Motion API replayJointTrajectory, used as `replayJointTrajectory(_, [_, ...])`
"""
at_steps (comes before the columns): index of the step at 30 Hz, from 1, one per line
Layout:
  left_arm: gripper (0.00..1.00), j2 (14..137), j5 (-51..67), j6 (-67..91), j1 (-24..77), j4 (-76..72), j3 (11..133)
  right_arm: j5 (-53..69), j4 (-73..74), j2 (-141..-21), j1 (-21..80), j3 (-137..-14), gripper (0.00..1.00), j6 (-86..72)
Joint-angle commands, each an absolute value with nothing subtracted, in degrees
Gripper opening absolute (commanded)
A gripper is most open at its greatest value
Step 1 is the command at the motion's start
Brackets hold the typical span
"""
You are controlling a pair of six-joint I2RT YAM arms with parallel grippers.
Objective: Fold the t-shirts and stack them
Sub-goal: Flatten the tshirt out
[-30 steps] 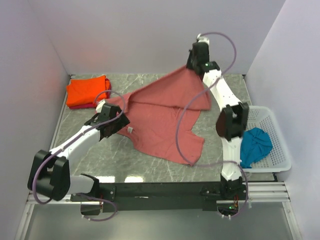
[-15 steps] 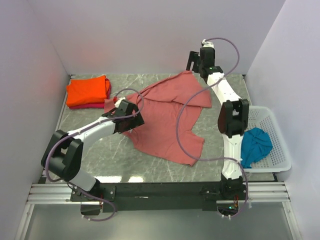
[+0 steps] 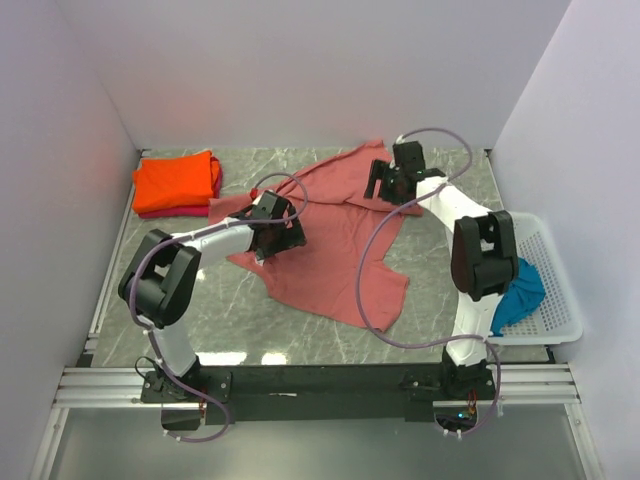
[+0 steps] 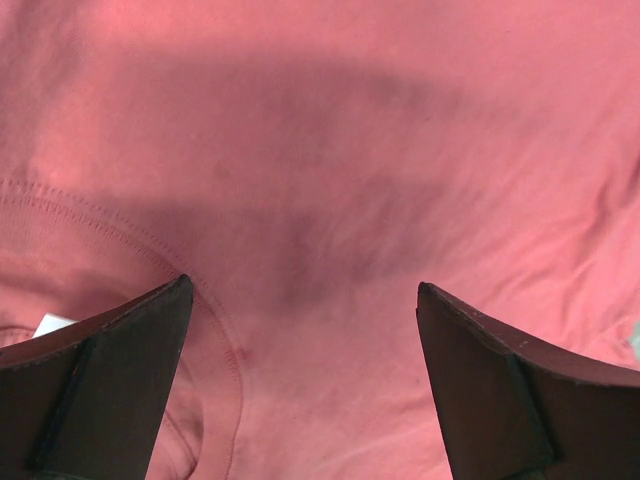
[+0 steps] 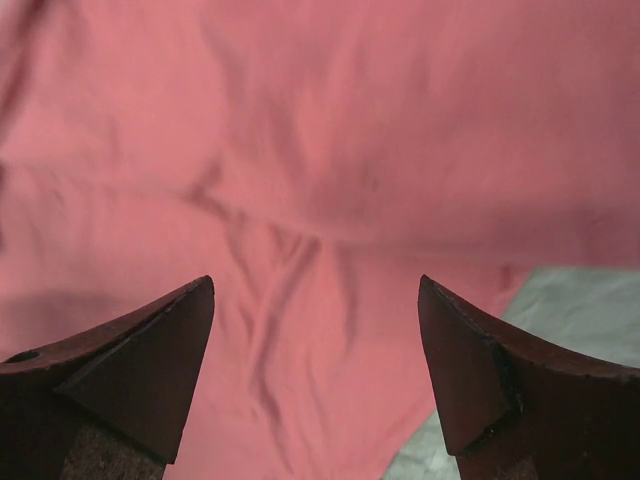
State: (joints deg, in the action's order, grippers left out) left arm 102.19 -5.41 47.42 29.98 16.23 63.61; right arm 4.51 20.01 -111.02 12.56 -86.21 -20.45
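Our left gripper [image 4: 303, 290] and right gripper [image 5: 315, 285] are both spread wide, holding nothing, over the rumpled brick-red t-shirt [image 3: 330, 255], perhaps touching it. The orange t-shirt [image 3: 178, 180] lies folded right beside it.

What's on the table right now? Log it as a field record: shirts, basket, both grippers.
spread shirt: brick-red shirt, rumpled and unfolded across the middle of the table
stack: folded orange shirt on top of a pink-red shirt, far left corner
basket: white basket at the right edge, teal shirt bunched inside
left gripper: open, over the brick-red shirt by a curved stitched seam
right gripper: open, over the far part of the same shirt
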Motion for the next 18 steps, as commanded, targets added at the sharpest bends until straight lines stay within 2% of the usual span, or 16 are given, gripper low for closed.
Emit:
replayJointTrajectory(1, [0.99, 102.1, -5.6, 47.4, 30.1, 17.6, 64.5, 7.7, 20.9, -111.6, 15.0, -85.3, 0.88, -21.7])
replayJointTrajectory(6, [0.99, 100.6, -8.1, 48.2, 30.1, 19.2, 61.8, 10.4, 18.5, -113.9, 18.3, -82.2, 0.88, -24.3])
replayJointTrajectory(10, [0.99, 98.0, -5.7, 48.5, 30.1, 17.6, 57.1, 10.5, 17.7, -114.8, 20.3, -78.8, 0.88, -27.5])
replayJointTrajectory(18, [1.0, 92.7, -5.6, 49.8, 32.8, 19.6, 51.1, 7.9, 14.8, -104.4, 23.3, -60.0, 0.88, -32.0])
